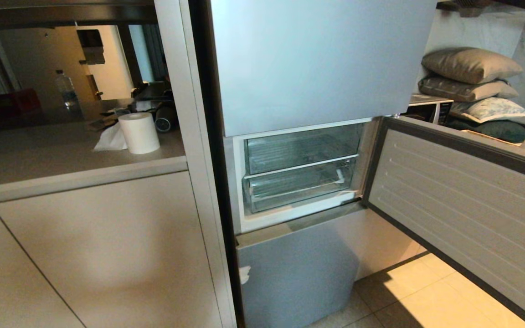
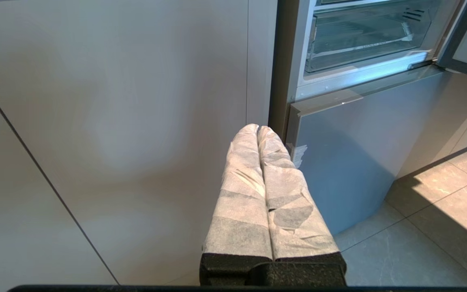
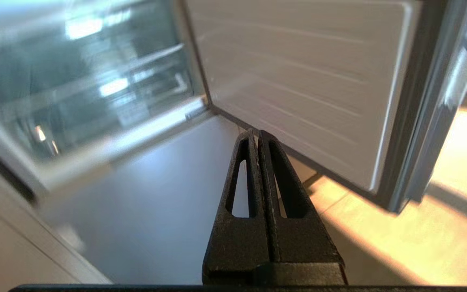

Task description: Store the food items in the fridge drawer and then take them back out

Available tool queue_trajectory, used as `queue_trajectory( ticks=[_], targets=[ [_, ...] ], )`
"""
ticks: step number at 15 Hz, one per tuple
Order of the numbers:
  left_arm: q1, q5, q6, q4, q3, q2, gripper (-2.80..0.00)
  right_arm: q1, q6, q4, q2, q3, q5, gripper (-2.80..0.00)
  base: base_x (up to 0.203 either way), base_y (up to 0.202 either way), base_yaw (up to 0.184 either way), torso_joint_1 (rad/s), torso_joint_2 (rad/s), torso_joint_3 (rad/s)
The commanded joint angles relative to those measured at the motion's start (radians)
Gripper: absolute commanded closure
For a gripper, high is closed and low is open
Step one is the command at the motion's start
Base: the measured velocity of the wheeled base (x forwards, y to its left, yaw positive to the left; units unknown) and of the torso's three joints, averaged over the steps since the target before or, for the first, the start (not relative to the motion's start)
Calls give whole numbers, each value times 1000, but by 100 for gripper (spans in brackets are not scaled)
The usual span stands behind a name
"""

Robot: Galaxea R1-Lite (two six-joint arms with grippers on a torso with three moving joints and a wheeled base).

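Note:
The fridge's middle compartment stands open, and the clear plastic fridge drawer (image 1: 299, 186) sits pushed in under a second clear compartment (image 1: 303, 146). The drawer (image 2: 363, 40) looks empty; the food items are out of view. Neither gripper shows in the head view. My left gripper (image 2: 258, 129), its fingers wrapped in white tape, is shut with nothing in it and hangs low before the cabinet front, left of the fridge. My right gripper (image 3: 255, 133) is shut and empty, below the blurred drawer (image 3: 95, 93) and near the open door's lower edge.
The open fridge door (image 1: 463, 200) swings out to the right over the tiled floor (image 1: 426, 296). A closed silver-blue lower panel (image 1: 294, 273) sits under the compartment. On the counter (image 1: 62, 159) to the left are a paper roll (image 1: 139, 132) and a water bottle (image 1: 65, 89).

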Motion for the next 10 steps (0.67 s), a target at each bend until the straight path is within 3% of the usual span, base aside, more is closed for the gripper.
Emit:
queue_trajectory(
  ticks=[1,2,4,6,7,10],
  targets=[
    [0,0,0,-1,2,1,0,-60,147,-36,275,-103,1,0,0,0,0,0,0,0],
    [0,0,0,-1,2,0,0,-127,199,-91,375,-126,15,0,0,0,0,0,0,0],
    [0,0,0,-1,2,1,0,-362,261,-279,559,-150,86,0,0,0,0,0,0,0],
    [0,0,0,-1,2,1,0,-537,304,-478,694,-169,177,0,0,0,0,0,0,0],
    [0,0,0,-1,2,1,0,-592,313,-541,730,-182,221,0,0,0,0,0,0,0],
    [0,0,0,-1,2,1,0,-930,345,-678,864,-264,348,0,0,0,0,0,0,0]
  ],
)
